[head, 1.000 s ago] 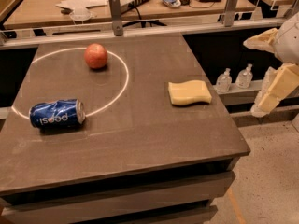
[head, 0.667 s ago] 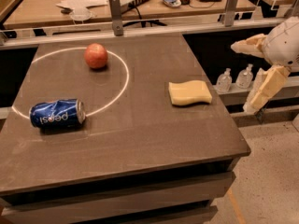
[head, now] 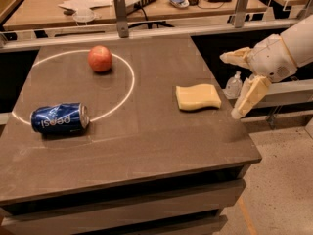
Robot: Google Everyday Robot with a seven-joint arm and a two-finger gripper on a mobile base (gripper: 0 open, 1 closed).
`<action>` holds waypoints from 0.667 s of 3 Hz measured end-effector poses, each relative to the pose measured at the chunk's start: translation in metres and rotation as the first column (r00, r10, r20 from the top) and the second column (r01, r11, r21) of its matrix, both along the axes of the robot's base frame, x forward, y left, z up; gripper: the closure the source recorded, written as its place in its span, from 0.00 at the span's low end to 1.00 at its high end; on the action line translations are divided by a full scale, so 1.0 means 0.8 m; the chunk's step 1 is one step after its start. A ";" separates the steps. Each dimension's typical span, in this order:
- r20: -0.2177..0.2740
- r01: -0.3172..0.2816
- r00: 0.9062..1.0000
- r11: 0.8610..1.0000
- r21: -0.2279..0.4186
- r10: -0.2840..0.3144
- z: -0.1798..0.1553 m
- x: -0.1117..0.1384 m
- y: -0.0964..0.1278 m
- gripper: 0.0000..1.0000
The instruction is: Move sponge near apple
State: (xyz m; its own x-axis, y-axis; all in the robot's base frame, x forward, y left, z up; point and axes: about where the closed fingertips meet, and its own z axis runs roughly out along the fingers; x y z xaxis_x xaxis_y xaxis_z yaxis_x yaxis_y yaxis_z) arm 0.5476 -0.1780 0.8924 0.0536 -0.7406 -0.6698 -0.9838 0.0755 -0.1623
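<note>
Hovering just beyond the table's (head: 146,151) right edge, the gripper (head: 229,85) has its two cream fingers spread wide, holding nothing; the sponge (head: 198,97) lies flat on the table just left of it, untouched. The apple (head: 100,58) sits well apart toward the far left, inside a white circle (head: 132,77); a blue Pepsi can (head: 59,118) lies on its side at the circle's near edge.

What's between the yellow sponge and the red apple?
Nothing solid: the camera view shows bare brown tabletop and a white circle line between pale yellow foam sponge and round red apple. The cream end effector hovers open right of the sponge.
</note>
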 end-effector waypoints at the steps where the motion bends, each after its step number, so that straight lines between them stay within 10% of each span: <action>1: 0.004 0.018 1.000 1.000 0.005 -0.018 -0.018 0.020 0.012 0.00; 2: -0.043 0.024 0.999 1.000 -0.004 -0.024 -0.044 0.030 0.020 0.00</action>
